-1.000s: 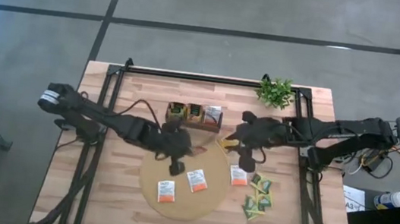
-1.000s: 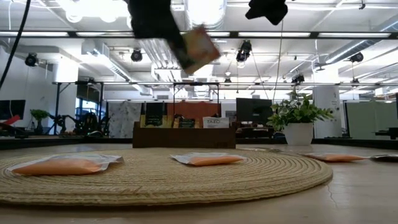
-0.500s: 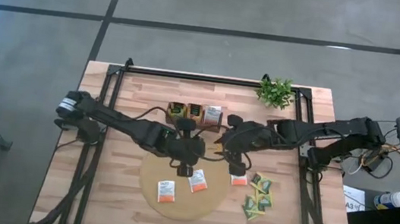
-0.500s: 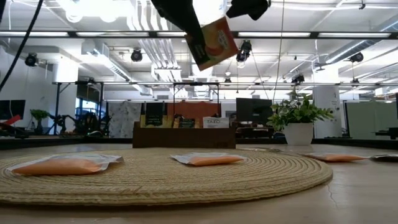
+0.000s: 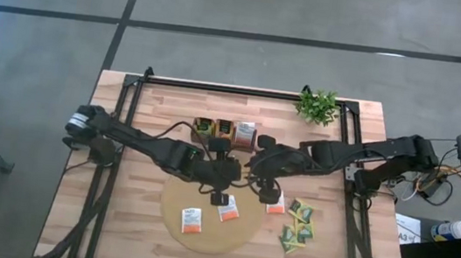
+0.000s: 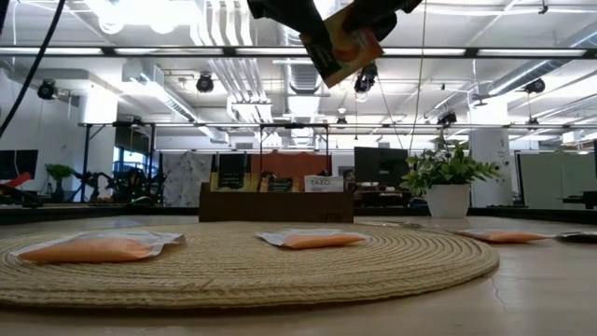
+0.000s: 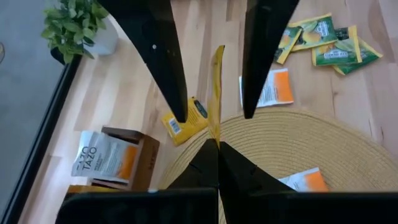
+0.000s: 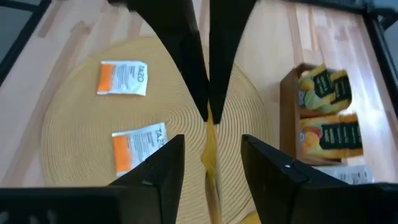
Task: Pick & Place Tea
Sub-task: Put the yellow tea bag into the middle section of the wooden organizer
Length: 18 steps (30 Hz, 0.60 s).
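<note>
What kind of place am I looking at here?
Probably a robotics lab or workshop in an open industrial hall. Two robot arms work at a wooden table with a metal frame, the floor is bare concrete, and exposed ceiling ducts and monitors show behind.

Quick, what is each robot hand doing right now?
Left end effector: closed, pinching a yellow tea sachet in the air above the round mat.
Right end effector: open, its fingers on either side of that sachet.

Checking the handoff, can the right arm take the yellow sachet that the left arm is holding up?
Probably yes: the right gripper has open jaws straddling the yellow sachet, which the left gripper pinches above the round mat; nothing sits between.
</note>
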Motion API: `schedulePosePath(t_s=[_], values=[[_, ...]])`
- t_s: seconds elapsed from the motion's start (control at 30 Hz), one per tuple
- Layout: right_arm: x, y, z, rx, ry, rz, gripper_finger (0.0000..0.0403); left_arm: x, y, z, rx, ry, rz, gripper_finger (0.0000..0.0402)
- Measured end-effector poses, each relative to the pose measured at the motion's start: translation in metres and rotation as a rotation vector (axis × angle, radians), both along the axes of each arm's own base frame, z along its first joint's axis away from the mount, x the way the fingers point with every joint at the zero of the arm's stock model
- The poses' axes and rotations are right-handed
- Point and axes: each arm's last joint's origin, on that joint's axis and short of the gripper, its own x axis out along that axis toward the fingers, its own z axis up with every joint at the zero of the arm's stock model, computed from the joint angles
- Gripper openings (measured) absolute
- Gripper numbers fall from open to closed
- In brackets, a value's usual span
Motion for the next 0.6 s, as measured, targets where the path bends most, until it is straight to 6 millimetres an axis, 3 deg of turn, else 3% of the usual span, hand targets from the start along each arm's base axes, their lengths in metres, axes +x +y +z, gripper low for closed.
schedulePosePath(t_s=[0.17, 0.5, 0.6], values=[[-0.0004, -0.0003, -0.0016, 0.007, 0.014, -0.01, 0.0123, 0.0001, -0.0001, 0.0, -0.001, -0.001, 0.001, 0.0], [-0.0004, 0.0, -0.0016, 0.013, 0.014, -0.013, 0.0021, 0.0015, -0.0014, 0.0014, -0.082, -0.04, 0.036, 0.0001], [-0.0009, -0.0002, -0.0021, 0.021, 0.022, -0.022, 0.0015, 0.0016, -0.0014, 0.0015, -0.123, -0.055, 0.073, 0.0015]])
